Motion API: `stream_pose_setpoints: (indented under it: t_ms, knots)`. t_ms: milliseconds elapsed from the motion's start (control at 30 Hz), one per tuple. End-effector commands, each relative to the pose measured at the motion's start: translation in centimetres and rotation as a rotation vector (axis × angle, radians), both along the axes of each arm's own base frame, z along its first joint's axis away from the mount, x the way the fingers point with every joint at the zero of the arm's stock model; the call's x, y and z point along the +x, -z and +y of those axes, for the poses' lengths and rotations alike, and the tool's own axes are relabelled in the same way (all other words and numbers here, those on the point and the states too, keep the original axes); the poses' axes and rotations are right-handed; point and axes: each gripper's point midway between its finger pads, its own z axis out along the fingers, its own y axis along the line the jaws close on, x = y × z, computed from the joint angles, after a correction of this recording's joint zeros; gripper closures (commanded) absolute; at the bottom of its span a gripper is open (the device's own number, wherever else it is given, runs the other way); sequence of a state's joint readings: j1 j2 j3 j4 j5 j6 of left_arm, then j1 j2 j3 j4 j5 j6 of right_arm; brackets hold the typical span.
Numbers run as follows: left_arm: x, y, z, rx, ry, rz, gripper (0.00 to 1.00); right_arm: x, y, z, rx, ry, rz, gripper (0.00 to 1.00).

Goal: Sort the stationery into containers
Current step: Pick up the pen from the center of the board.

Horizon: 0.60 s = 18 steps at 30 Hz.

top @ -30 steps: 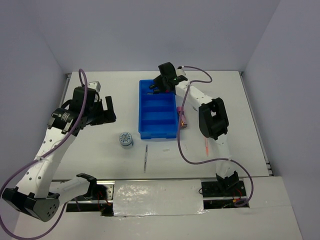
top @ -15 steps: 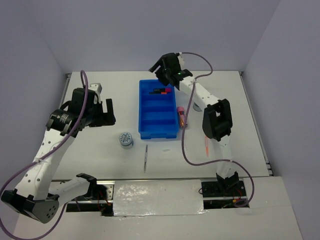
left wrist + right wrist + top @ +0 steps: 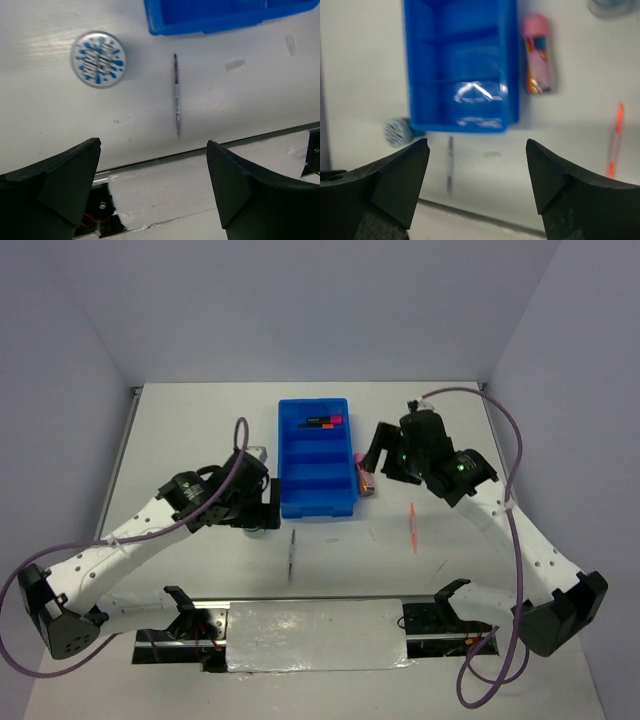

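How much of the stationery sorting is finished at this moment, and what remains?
Done: markers with pink and orange caps lie in the far compartment of the blue tray; its other three compartments look empty. In hand: nothing; the left gripper and right gripper are both open and empty. Left: the tape roll, grey pen, pink tube and orange pen lie on the table.

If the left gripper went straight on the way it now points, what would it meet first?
Most likely the thin grey pen, lying almost centred ahead of the left gripper, whose jaws are open. The tape roll sits off to the side. Depth is hard to judge.
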<state>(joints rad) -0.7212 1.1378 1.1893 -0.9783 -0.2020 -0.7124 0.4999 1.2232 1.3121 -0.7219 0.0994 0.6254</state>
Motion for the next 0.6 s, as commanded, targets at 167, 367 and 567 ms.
stream_pose_setpoints:
  t_ms: [167, 367, 567]
  knots:
    - [-2.1, 6.7, -7.2, -0.007, 0.039, 0.095, 0.03, -6.8, 4.9, -5.6, -0.138, 0.070, 0.116, 0.14]
    - [-2.0, 12.3, -8.3, 0.102, 0.040, 0.138, 0.14, -8.6, 2.8, -6.8, -0.130, 0.056, 0.055, 0.15]
    - [-2.7, 15.8, -8.1, 0.161, 0.033, 0.156, 0.23, -10.4, 2.1, -7.2, -0.102, 0.032, 0.036, 0.16]
